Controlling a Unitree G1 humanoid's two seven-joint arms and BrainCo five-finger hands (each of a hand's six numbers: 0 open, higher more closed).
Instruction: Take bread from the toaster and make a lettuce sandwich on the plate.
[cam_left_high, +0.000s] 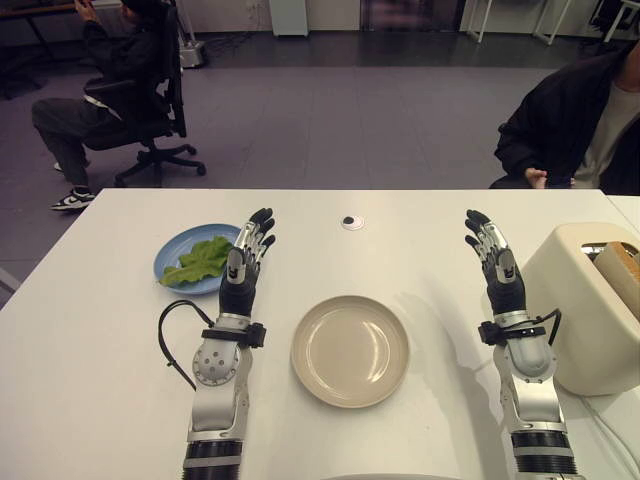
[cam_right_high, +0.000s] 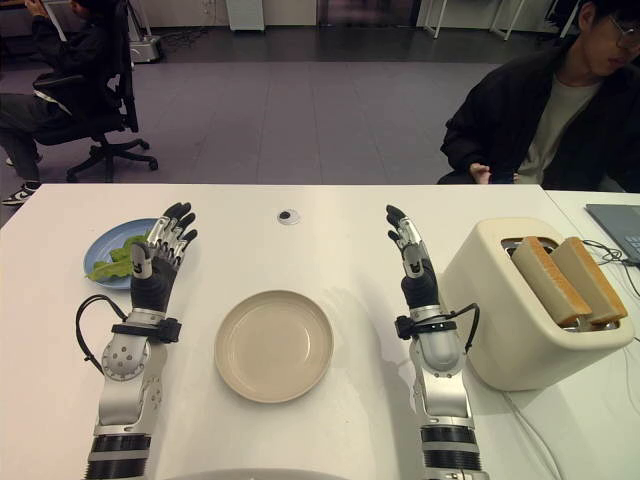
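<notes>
Nothing begun, by the look of it; both hands empty. Our left hand (cam_left_high: 246, 260) is out over the table (cam_left_high: 420, 235), fingers straight and spread, gripping nothing, just beside the blue dish (cam_left_high: 168, 256) where the lettuce (cam_left_high: 202, 256) lies; our right hand (cam_left_high: 494, 258) mirrors it, fingers extended and apart, holding nothing, close beside the toaster (cam_right_high: 500, 330); both are held up well clear of the table top. The bread (cam_right_high: 548, 282), two slices, leans in the slots, well proud of the toaster's top; the cream plate (cam_right_high: 274, 345) waits bare between our hands.

First job, as we judge it: bread out. The right hand is the one for it; we'd lift it over the toaster, close on the nearer slice across its broad faces where it stands clear of the slot, and draw it out along its own lean, so the toaster isn't dragged or tipped; then lay it flat in the plate's middle.

The table is white and smooth, likely slippery under the plate; a small dark-centred disc (cam_left_high: 351, 222) sits at the far side; a black cable (cam_left_high: 172, 335) loops by the left wrist; a laptop's corner (cam_right_high: 618, 228) pokes in beyond the toaster. Behind, a dark tiled floor (cam_left_high: 330, 120) and an office chair (cam_left_high: 160, 95).
</notes>
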